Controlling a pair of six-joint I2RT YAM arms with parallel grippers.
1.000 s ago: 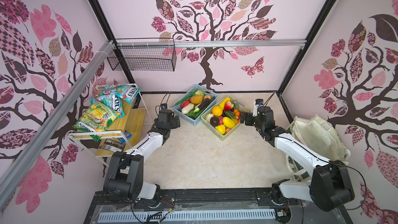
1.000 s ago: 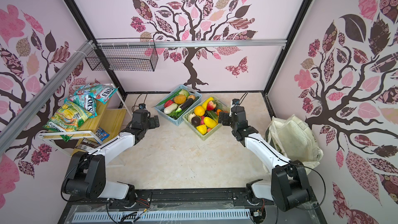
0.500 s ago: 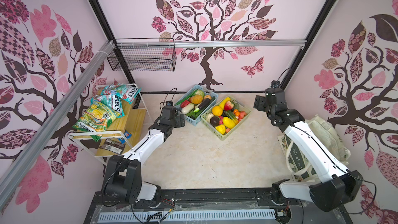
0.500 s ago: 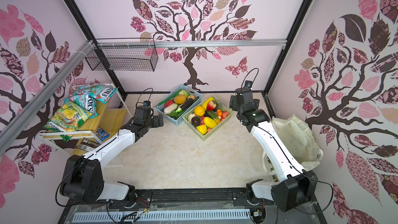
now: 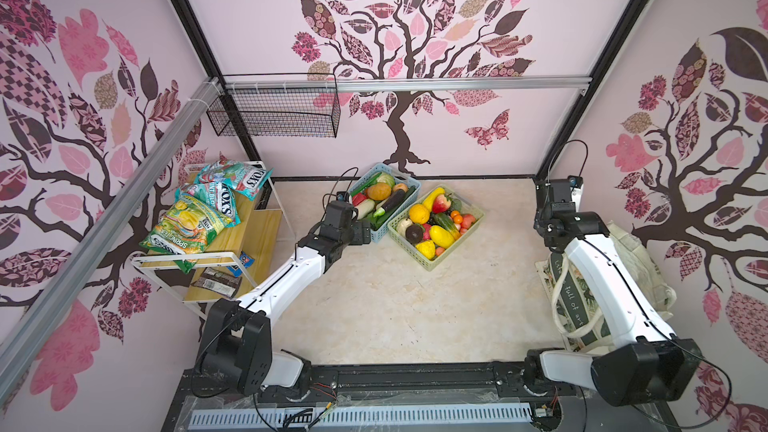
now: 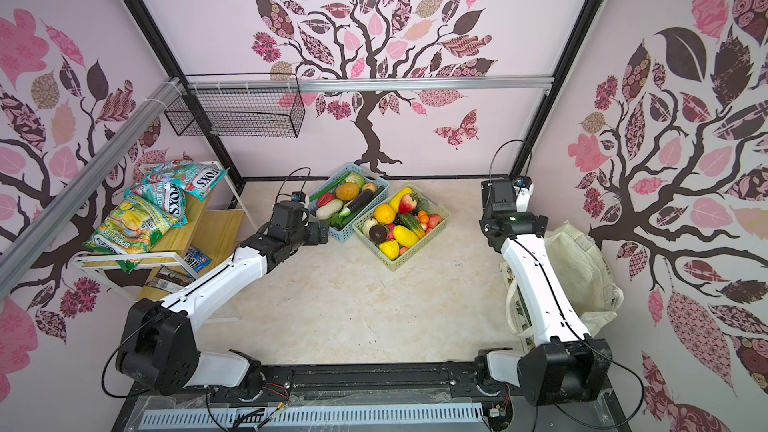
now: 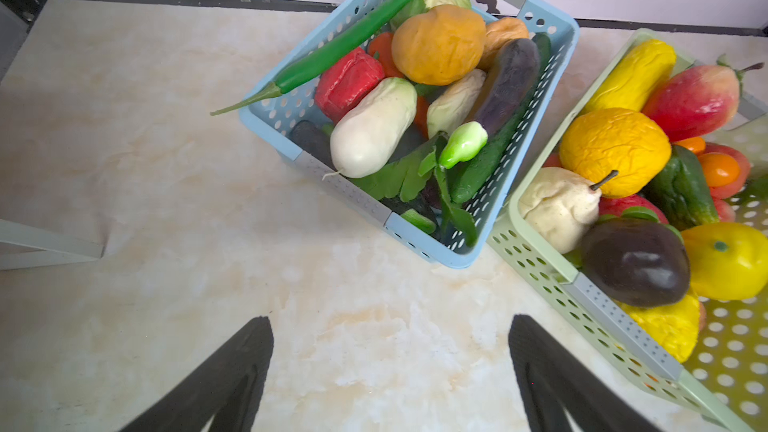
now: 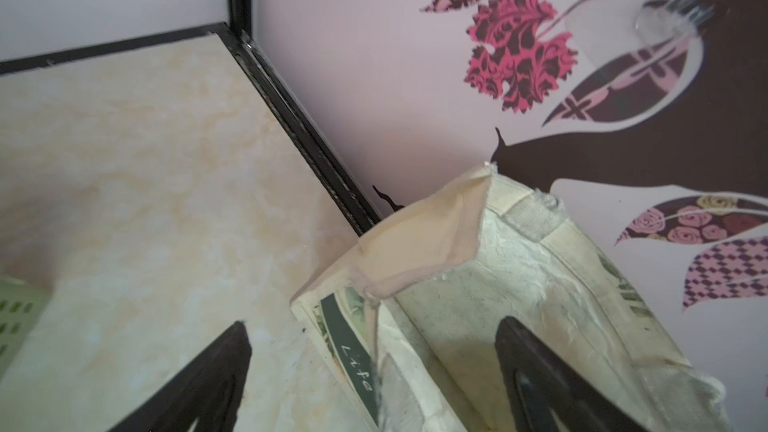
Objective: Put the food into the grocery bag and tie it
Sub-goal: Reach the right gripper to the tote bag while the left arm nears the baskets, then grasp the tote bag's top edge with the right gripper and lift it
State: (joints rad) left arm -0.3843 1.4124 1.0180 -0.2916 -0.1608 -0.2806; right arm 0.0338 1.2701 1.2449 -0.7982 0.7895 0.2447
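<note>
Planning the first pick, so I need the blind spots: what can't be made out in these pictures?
- Grocery bag contents: in both top views the right arm covers much of it; the right wrist view's lower edge cuts it off.
- Blue basket bottom layer: buried under the upper vegetables in the left wrist view.

White arm links [image 5: 291,274], black joints [image 5: 239,347]

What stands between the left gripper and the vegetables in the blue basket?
Nothing visible does. The open left gripper hangs over bare table, just short of the blue basket. Only the basket's near wall lies ahead, and the white radish lies on top at its rim, so reaching from above looks free.
</note>
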